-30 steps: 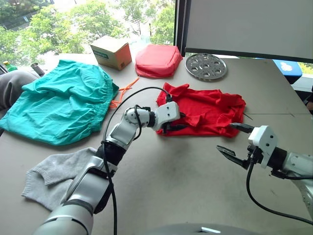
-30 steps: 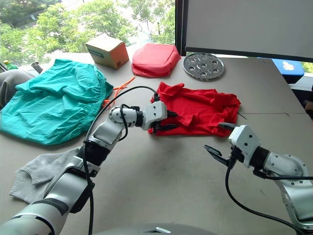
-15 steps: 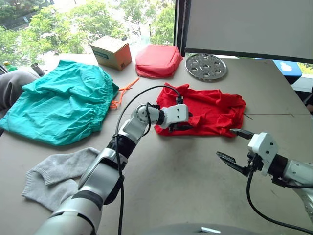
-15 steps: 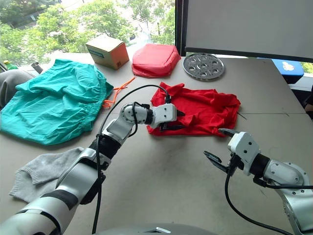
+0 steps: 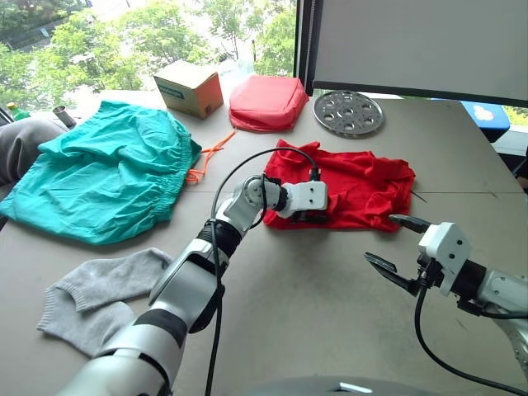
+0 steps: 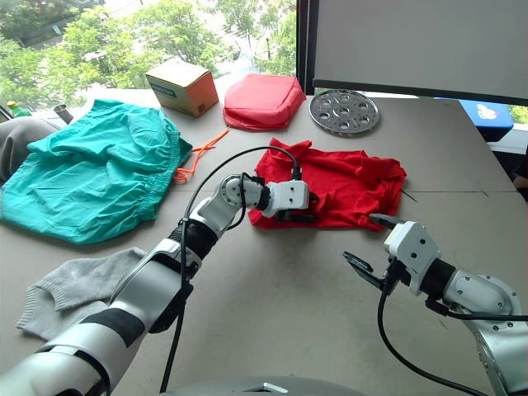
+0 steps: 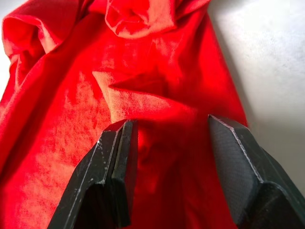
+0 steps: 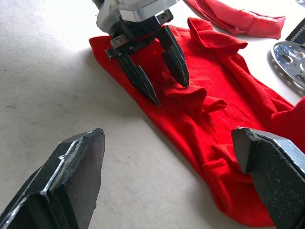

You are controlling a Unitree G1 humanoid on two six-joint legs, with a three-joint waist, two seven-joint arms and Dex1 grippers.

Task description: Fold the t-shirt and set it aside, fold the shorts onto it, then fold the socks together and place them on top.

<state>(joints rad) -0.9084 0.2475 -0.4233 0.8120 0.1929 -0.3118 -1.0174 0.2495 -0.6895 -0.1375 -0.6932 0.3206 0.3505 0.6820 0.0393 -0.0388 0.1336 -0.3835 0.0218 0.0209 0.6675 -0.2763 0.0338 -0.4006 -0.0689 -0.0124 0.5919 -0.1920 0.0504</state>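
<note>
The red t-shirt point(image 5: 363, 186) lies crumpled on the table's middle right. My left gripper point(image 5: 311, 218) is open over its near hem, and the black fingertips point(image 7: 119, 143) rest on the fabric with cloth between them. The right gripper point(image 5: 398, 247) hangs open above bare table, just near of the shirt's right corner, holding nothing. From the right wrist view I see the left gripper point(image 8: 170, 93) pressed onto the shirt point(image 8: 228, 119). The teal shorts point(image 5: 107, 177) with an orange drawstring point(image 5: 206, 157) lie bunched at the far left. The grey socks point(image 5: 91, 293) sit at the near left.
At the back stand a cardboard box point(image 5: 188, 87), a red padded pouch point(image 5: 266, 101) and a perforated metal disc point(image 5: 348, 111). A person's grey-clad limb point(image 5: 16, 147) shows at the left edge. Bare tabletop point(image 5: 305, 305) stretches in front of the shirt.
My left gripper has slid rightward along the t-shirt's near edge. The right gripper dropped slightly toward me, then held still, open throughout.
</note>
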